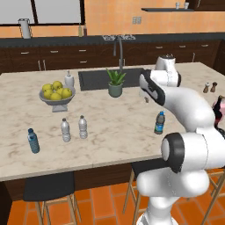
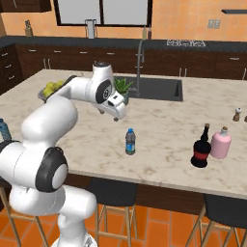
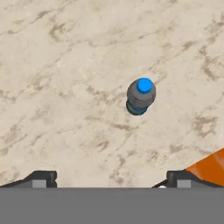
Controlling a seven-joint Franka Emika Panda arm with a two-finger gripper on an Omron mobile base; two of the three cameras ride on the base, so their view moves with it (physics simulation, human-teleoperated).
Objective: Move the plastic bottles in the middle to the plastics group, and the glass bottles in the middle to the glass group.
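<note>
A dark plastic bottle [image 1: 160, 122] [image 2: 130, 142] with a blue label and blue cap stands alone in the middle of the marble counter [image 1: 114, 145]. My gripper [image 1: 149, 99] [image 2: 111, 115] [image 3: 111, 179] hangs open above the counter, behind and above this bottle, holding nothing. From the hand, the bottle [image 3: 141, 96] appears cap-up, ahead of the fingertips [image 3: 41, 178] and off to the right. At the left front stands the plastics group: a lighter blue bottle [image 1: 33, 140] and two clear water bottles [image 1: 65, 130] [image 1: 82, 127]. On the right, the dark red-labelled glass bottle [image 2: 200, 147] stands beside the pink bottle [image 2: 221, 143].
A bowl of lemons [image 1: 56, 94], a white dispenser [image 1: 69, 80] and a potted plant [image 1: 115, 83] stand near the sink [image 1: 94, 79] at the back. Two small shakers [image 2: 237, 115] sit at the far right. Stools [image 1: 46, 186] stand under the counter's front edge.
</note>
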